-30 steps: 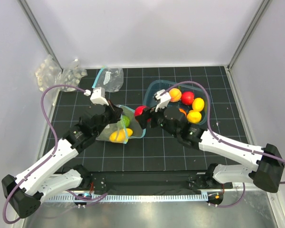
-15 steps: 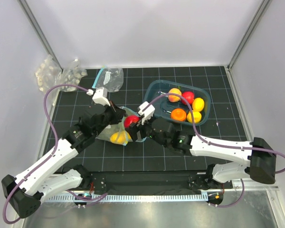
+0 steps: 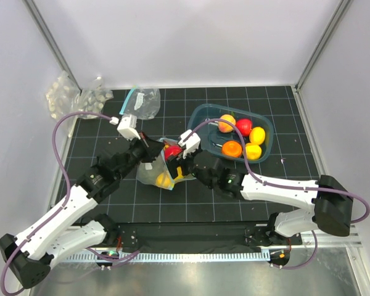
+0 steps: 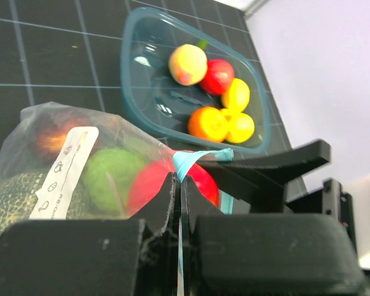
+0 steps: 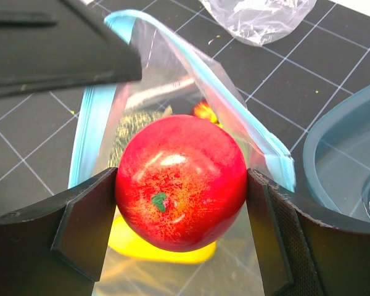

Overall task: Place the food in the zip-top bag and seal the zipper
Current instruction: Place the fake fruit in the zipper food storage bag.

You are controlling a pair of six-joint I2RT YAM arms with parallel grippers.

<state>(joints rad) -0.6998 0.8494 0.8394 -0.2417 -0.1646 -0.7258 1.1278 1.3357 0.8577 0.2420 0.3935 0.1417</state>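
Having crossed from the tub, now poised at the bag mouth

Swung left from beside the teal tub (image 4: 154,80), where it hung a second ago near centre frame, to sit right at the opening of the zip-top bag (image 3: 149,174), just left of centre. Clamped between the widely spread fingers of the right gripper (image 5: 180,197): one red ball (image 3: 171,150), not yet let go. Pinched tight in the pressed-together left gripper (image 4: 180,185): the teal zipper (image 5: 89,132), hoisting one lip up and keeping the mouth gaping. Hauled more upright and bunched than a second back, too. Already showing through the plastic: a green ball (image 4: 108,176), the dull-green melon (image 4: 9,203), a yellow lemon (image 5: 135,243). Waiting in the tub at upper right of centre: five fruits (image 3: 244,126). Means one more piece nearly home, with probably just a short dip and a release to go. After that, more loading or straight on to sealing, hard to call from here. Nothing sealed yet, mouth wide open
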